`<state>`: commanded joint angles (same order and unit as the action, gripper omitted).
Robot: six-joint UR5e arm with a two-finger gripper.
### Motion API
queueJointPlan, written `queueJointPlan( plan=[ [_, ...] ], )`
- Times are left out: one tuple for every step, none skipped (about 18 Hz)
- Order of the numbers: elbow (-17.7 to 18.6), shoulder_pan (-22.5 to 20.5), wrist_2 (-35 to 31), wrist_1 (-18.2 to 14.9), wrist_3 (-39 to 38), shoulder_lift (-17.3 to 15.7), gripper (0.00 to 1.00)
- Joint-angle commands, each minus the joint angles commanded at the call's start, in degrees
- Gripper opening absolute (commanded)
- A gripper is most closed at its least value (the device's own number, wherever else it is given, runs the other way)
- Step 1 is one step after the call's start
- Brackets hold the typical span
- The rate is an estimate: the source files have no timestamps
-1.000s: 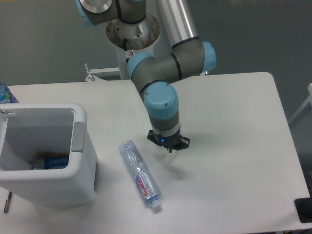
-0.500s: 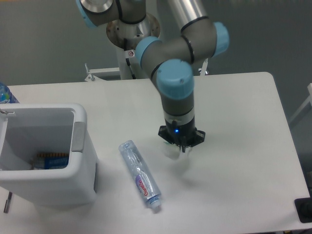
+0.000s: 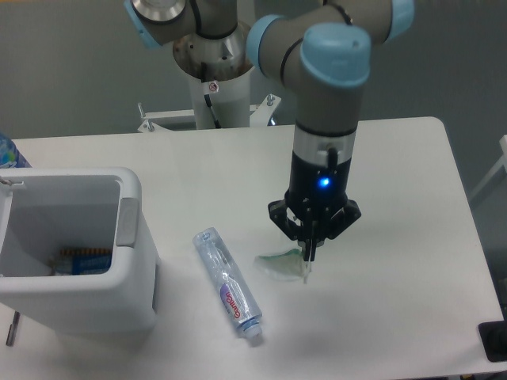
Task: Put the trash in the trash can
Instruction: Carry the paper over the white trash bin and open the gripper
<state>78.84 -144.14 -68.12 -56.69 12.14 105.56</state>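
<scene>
Jaws of gripper [image 3: 307,255] clenched on clear whitish plastic package [image 3: 282,264].
White rectangular plastic bin [image 3: 131,261] holds blue-striped item [image 3: 81,259]; clear labelled bottle [image 3: 228,283] lies on tabletop [image 3: 396,237].

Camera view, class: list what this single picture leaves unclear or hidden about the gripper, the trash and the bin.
- Gripper: fingertips too small and dark to tell whether they pinch the clear package or only touch it.
- Trash can: its front wall hides most of the inside; only a blue-and-orange scrap shows.
- Water bottle: label text too small to read.
- Blue object: cut off by the left edge.
</scene>
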Motion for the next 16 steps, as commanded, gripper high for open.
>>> queueJointPlan(
  plan=[
    [0.00, 0.09, 0.79, 0.00, -1.49, -0.61, 0.00],
    [0.00, 0.26, 1.67, 0.00, -3.16, -1.23, 0.00],
    [0.08, 0.35, 2.29, 0.00, -5.27, -2.10, 0.00],
    [0.17, 0.53, 2.81, 0.00, -7.03, -2.98, 0.00],
    [0.09, 1.49, 3.69, 0.00, -8.35, -3.60, 0.00],
    [0.17, 2.37, 4.39, 0.00, -9.15, -4.04, 0.00],
    [0.17, 2.98, 4.92, 0.00, -10.02, -4.22, 0.00],
    [0.26, 3.60, 5.54, 0.00, -10.73, -4.92, 0.00],
    [0.35, 4.21, 6.50, 0.00, -11.43, -5.36, 0.00],
    [0.35, 5.00, 7.64, 0.00, -12.05, -5.45, 0.00],
    [0.35, 5.79, 8.70, 0.00, -12.40, -5.63, 0.00],
    [0.35, 6.59, 9.32, 0.00, -13.02, -6.24, 0.00],
    [0.35, 7.20, 9.76, 0.00, -13.72, -6.51, 0.00],
    [0.35, 7.82, 10.37, 0.00, -14.16, -6.60, 0.00],
    [0.52, 8.61, 11.16, 0.00, -14.34, -6.68, 0.00],
    [0.70, 9.49, 11.95, 0.00, -14.34, -6.68, 0.00]
  ],
)
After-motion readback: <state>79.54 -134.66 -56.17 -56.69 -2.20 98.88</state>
